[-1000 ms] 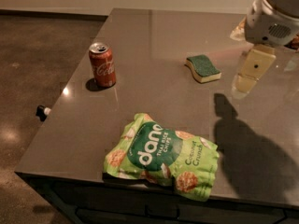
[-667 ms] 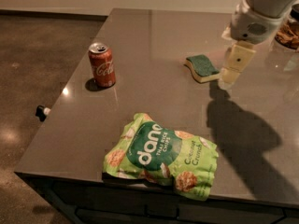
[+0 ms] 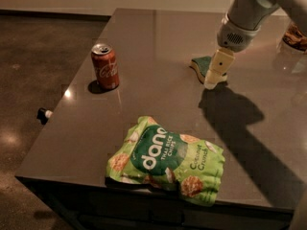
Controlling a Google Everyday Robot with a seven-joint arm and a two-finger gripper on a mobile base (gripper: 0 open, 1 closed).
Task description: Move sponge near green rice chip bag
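The sponge [image 3: 200, 64], dark green on top with a pale yellow edge, lies flat on the grey table [image 3: 158, 37] at the right of the middle. My gripper [image 3: 211, 82] hangs from the arm at the upper right and stands right over the sponge's right part, covering it. The green rice chip bag [image 3: 168, 159], lime green and crinkled with white "dang" lettering, lies near the table's front edge, well in front of the sponge and a little left of it.
A red soda can [image 3: 105, 66] stands upright at the table's left. A brown object [image 3: 296, 36] sits at the far right edge. A small dark item [image 3: 43, 114] sticks out at the left edge of the table.
My gripper has moved left and down, from right of the sponge to directly over its right part. The sponge, bag and can have not moved.
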